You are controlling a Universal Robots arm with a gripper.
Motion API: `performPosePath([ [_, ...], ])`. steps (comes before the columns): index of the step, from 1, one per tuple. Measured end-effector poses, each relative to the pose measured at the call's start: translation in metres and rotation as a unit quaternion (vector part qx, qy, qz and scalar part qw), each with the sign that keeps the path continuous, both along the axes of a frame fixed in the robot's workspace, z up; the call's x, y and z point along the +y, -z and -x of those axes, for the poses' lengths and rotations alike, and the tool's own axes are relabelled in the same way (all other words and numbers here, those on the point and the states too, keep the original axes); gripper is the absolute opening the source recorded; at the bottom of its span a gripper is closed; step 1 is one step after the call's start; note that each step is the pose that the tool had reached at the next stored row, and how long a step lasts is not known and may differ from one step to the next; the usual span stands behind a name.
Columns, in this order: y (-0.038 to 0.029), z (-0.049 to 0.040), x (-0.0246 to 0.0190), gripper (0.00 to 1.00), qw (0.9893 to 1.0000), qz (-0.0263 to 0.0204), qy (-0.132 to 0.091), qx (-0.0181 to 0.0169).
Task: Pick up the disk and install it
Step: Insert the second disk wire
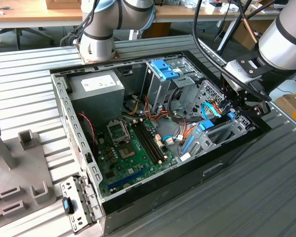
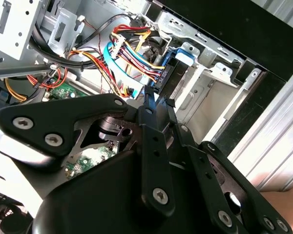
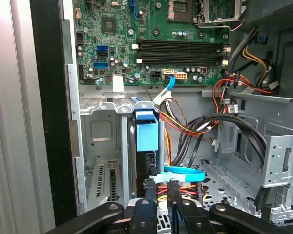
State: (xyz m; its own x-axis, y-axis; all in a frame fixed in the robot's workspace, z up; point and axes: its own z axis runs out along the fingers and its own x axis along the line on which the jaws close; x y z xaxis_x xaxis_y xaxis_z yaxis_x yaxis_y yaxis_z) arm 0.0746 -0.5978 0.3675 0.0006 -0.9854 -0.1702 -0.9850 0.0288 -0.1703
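Over the computer case's front corner, your gripper (image 1: 235,109) hangs with its jaws drawn narrow, nearly together, holding nothing.

Just beyond the fingertips (image 3: 172,187), the disk (image 3: 147,134) stands on edge in the silver drive bay (image 3: 102,141), its light-blue carrier end facing you; coloured cables (image 3: 185,127) run beside it, the green motherboard (image 1: 133,148) farther off.

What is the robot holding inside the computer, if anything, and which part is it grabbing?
The end effector seems to hold nothing, pinching no part. The disk stands on edge in the drive bay.
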Motion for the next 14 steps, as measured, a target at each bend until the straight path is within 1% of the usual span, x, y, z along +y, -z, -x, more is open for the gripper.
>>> performPosePath([
  [5,-0.0001,0.0000,0.0000,0.24,1.0000,0.0000,0.000,0.0000],
  [6,-0.0002,0.0000,0.0001,0.24,1.0000,0.0007,0.000,0.0000],
  [7,-0.0004,-0.0001,0.0003,0.24,1.0000,0.0043,0.000,0.0001],
  [8,-0.0002,-0.0006,0.0003,0.24,0.9999,0.0136,0.000,0.0015],
  [9,-0.0003,-0.0017,0.0003,0.24,0.9998,0.0203,0.000,0.0034],
  [10,-0.0003,-0.0023,0.0003,0.24,0.9997,0.0226,0.000,0.0046],
  [14,-0.0003,-0.0023,0.0003,0.24,0.9997,0.0230,0.000,0.0053],
])
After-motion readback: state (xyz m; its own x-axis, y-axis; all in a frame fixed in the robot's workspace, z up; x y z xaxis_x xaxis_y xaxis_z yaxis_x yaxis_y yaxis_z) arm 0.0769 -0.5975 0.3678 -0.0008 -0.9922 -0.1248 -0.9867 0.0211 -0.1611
